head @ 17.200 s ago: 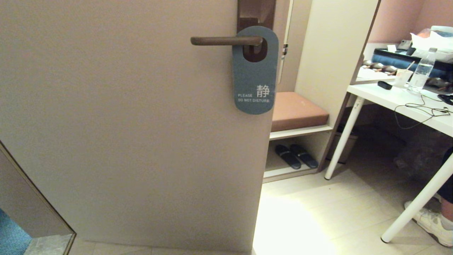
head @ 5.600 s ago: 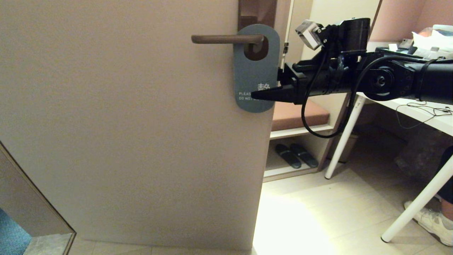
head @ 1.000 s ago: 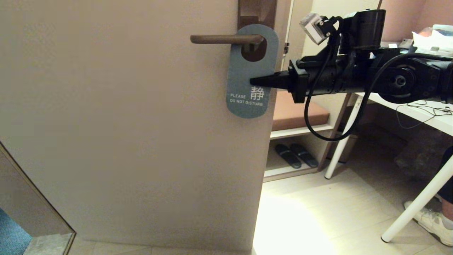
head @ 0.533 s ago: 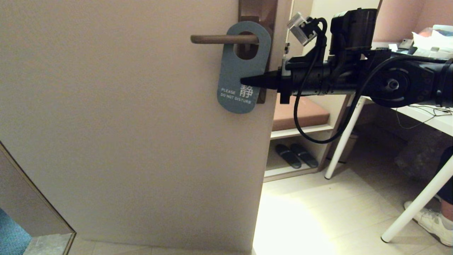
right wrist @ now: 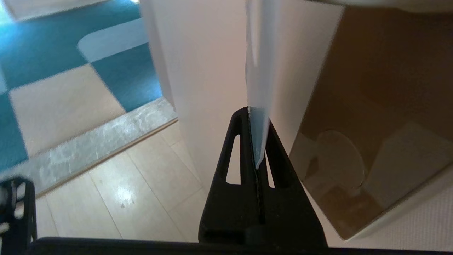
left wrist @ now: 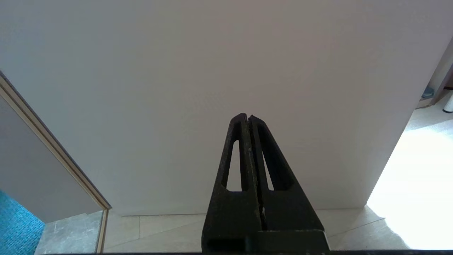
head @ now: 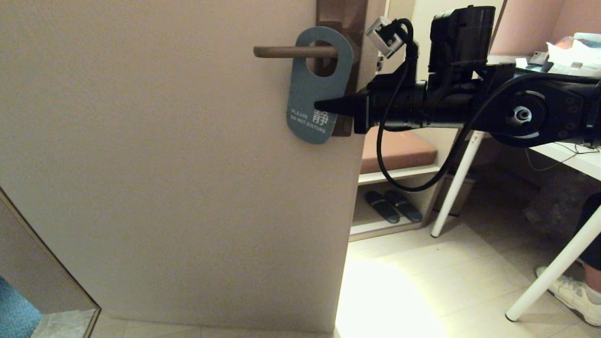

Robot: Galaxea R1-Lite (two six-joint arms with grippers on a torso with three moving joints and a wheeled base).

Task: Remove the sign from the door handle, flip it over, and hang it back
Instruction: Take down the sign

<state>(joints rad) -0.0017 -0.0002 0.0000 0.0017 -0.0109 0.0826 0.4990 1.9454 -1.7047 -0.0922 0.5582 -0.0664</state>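
The blue-grey sign (head: 312, 94) reading "PLEASE DO NOT DISTURB" still hangs by its round hole on the dark-brown door handle (head: 291, 51), tilted with its lower end swung left. My right gripper (head: 321, 106) reaches in from the right and is shut on the sign's right edge, just above the lettering. In the right wrist view the card (right wrist: 258, 88) shows edge-on, pinched between the fingers (right wrist: 244, 141). The brown backplate (head: 345, 19) is uncovered to the sign's right. My left gripper (left wrist: 248, 118) is shut and empty, low in front of the door, out of the head view.
The beige door (head: 164, 164) fills the left. To the right are a shelf with a brown cushion (head: 399, 150) and slippers (head: 392, 206), a white table (head: 563, 155) with clutter, and a person's shoe (head: 573, 295).
My right gripper has slid the sign left along the handle and lifted it slightly; the sign tilts more and the backplate is uncovered. The left arm has not moved.
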